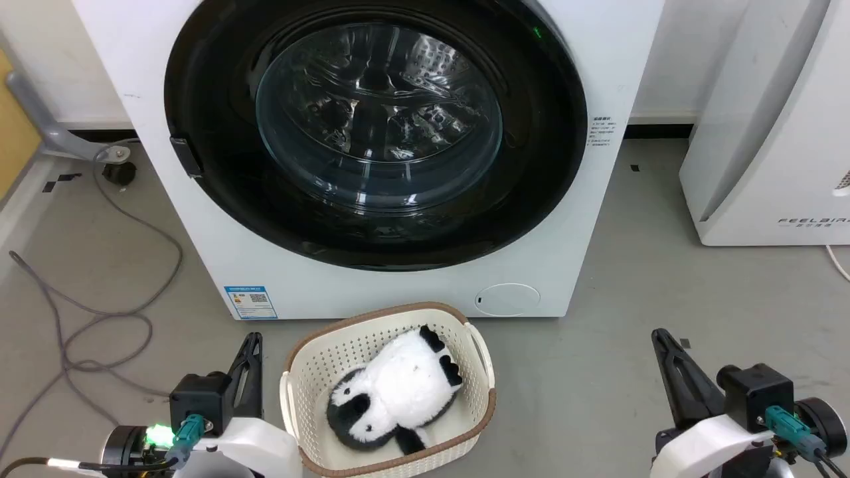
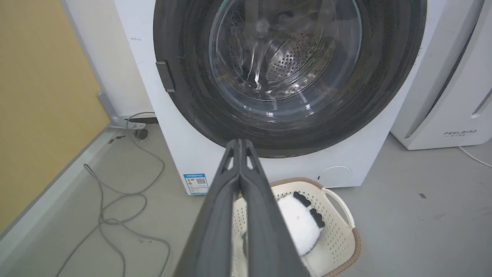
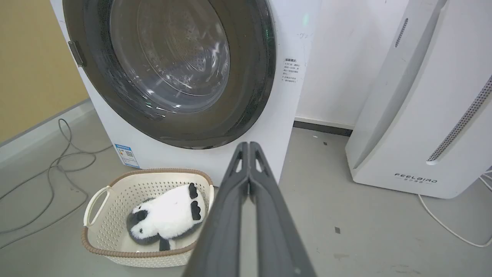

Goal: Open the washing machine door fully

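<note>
Washing machine door [image 1: 375, 133] shut flush on the washing machine [image 1: 398, 295], far centre; drum visible through the glass bowl

Small dark tab [image 1: 186, 157] on the door's left rim. Probably the pull point, so the hinge is likely on the right

Left gripper [image 1: 253, 340] near left, fingers pressed together, empty. Right gripper [image 1: 661, 338] near right, likewise together and empty. Both well apart from the door

Basket [image 1: 292, 372] holding a plush penguin [image 1: 398, 392] sits on the floor just in front of the washer, between the grippers

Judged step: the reach, no contact yet. The left arm is better placed for the tab. Part the fingers before arriving, hook behind the tab and draw it toward the near side. Then follow the door's arc round to the right instead of hauling straight back. Keep the arm above the basket and check the door's lower edge clears it
</note>
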You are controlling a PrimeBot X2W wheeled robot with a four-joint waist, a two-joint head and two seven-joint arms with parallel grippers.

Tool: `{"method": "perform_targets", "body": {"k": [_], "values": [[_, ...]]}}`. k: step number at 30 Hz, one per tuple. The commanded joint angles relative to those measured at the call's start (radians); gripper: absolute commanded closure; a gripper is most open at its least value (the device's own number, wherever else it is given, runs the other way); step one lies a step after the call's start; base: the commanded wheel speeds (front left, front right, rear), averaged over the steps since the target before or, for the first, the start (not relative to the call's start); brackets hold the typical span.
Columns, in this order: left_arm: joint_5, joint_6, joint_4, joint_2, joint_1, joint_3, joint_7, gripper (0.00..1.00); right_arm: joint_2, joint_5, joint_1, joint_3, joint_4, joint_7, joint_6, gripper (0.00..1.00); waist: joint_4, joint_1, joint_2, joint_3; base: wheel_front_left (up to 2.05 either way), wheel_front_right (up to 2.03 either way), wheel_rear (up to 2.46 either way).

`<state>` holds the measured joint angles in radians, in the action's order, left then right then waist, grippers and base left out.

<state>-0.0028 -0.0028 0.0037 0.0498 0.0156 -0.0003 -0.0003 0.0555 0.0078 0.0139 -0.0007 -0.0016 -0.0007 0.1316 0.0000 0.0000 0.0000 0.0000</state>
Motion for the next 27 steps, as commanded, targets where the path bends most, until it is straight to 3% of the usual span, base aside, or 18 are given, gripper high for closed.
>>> {"method": "perform_targets", "body": {"k": [1,27], "values": [[0.003,0.003,-0.004,0.000,-0.016,0.000,0.000,1.00,-0.005,-0.008,-0.014,0.001,0.002,0.001,-0.001,1.00,0.000,0.0000,0.0000,0.000,0.00,0.00,0.00],[0.003,0.003,-0.004,0.000,-0.016,0.000,0.000,1.00,-0.005,-0.008,-0.014,0.001,0.002,0.001,-0.001,1.00,0.000,0.0000,0.0000,0.000,0.00,0.00,0.00]]}}
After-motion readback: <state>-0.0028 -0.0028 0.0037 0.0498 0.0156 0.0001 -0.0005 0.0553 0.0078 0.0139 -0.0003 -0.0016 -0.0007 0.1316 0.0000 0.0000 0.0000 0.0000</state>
